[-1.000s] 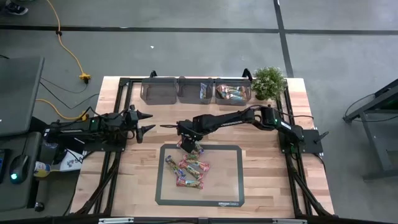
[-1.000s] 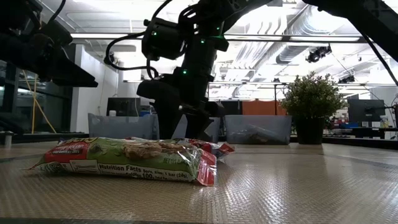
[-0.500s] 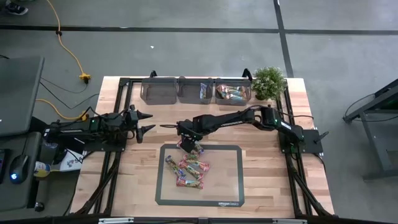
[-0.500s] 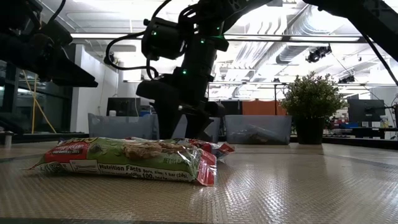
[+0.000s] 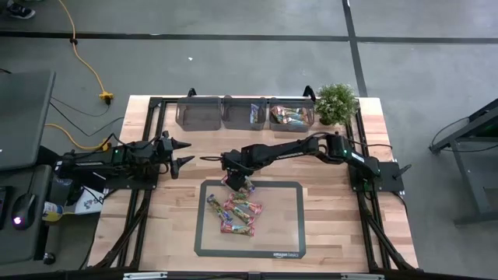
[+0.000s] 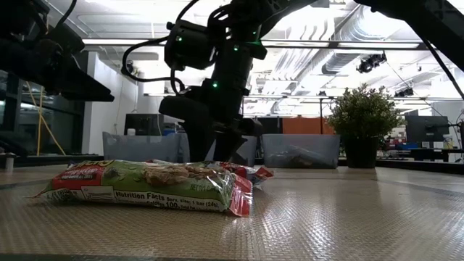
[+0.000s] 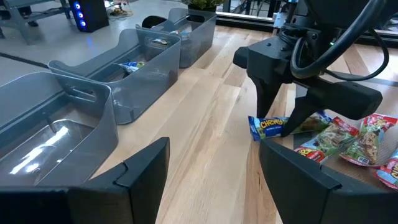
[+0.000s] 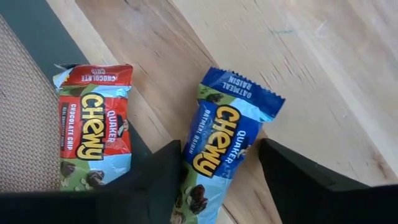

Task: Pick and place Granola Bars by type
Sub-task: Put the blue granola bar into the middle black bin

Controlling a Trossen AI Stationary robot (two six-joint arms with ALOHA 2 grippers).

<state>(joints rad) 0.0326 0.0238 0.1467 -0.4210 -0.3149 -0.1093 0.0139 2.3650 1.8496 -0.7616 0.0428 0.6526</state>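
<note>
Your right gripper (image 8: 214, 180) straddles the blue bar (image 8: 219, 146), fingers not yet clamped; some bars sit in the bins (image 5: 245, 113), a pile (image 5: 233, 211) remains.

Blue bar's (image 8: 217, 149) lower end behind right gripper (image 8: 217, 180), cut off

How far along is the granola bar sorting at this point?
Partly done: bars already lie in the right bin and middle bin; the left bin looks empty. In hand: the right tool straddles a blue bar, fingers not yet clamped. Left: a red bar and the pile on the mat. The left tool waits, open.
</note>
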